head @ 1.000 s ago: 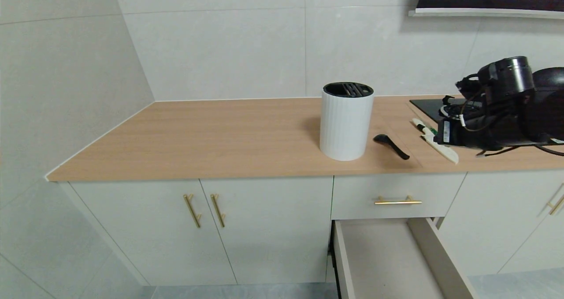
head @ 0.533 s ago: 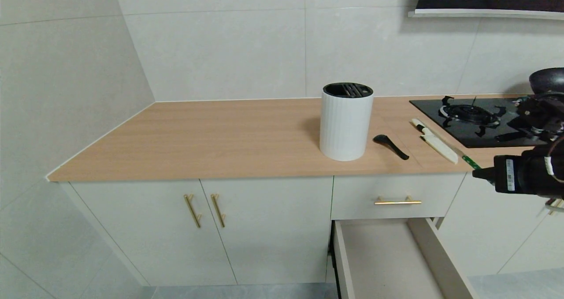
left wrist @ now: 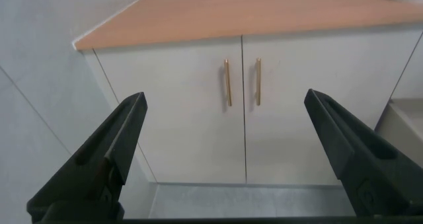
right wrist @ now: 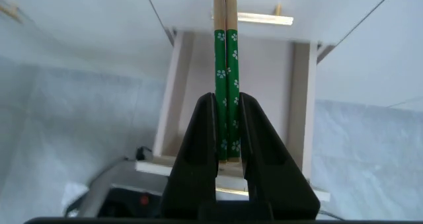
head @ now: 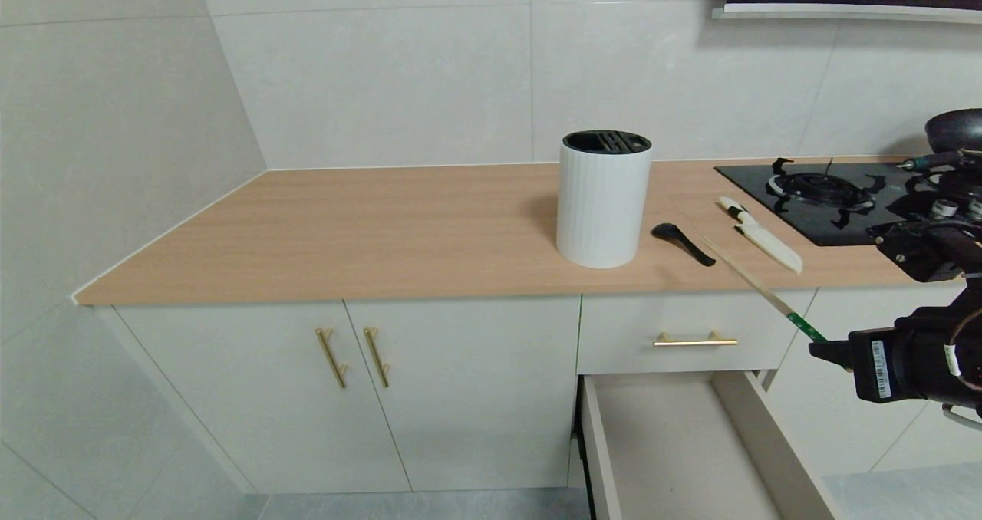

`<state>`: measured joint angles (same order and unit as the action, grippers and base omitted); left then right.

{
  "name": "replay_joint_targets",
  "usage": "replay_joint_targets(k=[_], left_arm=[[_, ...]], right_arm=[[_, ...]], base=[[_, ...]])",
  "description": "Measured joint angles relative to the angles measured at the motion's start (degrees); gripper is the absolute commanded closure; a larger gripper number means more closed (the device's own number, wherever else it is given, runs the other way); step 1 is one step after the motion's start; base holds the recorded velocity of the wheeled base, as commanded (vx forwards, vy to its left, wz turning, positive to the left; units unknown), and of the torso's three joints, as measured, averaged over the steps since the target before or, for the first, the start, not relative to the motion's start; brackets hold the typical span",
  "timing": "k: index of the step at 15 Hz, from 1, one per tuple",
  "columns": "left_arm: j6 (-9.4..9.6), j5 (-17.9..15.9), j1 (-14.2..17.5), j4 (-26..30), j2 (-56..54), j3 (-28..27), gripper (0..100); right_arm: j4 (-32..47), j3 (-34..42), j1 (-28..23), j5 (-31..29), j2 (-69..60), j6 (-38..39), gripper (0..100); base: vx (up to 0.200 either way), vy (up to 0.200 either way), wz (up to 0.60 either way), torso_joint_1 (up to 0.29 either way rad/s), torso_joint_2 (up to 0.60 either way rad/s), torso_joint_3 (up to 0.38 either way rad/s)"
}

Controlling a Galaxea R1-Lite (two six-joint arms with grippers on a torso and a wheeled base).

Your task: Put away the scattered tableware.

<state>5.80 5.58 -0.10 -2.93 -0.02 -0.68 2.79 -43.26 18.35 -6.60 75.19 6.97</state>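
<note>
Clamped shut in the right gripper [right wrist: 227, 115], by their green-patterned ends: a pair of pale wooden chopsticks [right wrist: 225, 45], jutting forward. Lower, to that gripper's left: open pale drawer [head: 594, 451]. Spread wide and empty: left gripper [left wrist: 221, 98]. Beyond the chopstick tips, on the counter: black spoon [head: 681, 244], cream-coloured knife [head: 759, 236]. Risk judged: end-grip only, so likely to pivot or slip when tilted, striking the drawer wall or dropping outside.
</note>
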Motion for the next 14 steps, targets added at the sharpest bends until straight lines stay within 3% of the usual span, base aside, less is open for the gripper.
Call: replay_joint_targets(k=[11, 14], left_arm=[[0.00, 0.02, -0.01, -0.02, 0.00, 0.00, 0], [0.00, 0.02, 0.00, -0.05, 0.00, -0.02, 0]], right_arm=[[-0.45, 2.36, 1.96, -0.18, 5.53, -0.20, 100], [-5.14, 3.77, 2.07, -1.50, 7.67, -0.20, 100]], base=[[0.000, 0.000, 0.00, -0.160, 0.48, 0.319], [0.000, 0.000, 0.00, -0.107, 0.45, 0.349]])
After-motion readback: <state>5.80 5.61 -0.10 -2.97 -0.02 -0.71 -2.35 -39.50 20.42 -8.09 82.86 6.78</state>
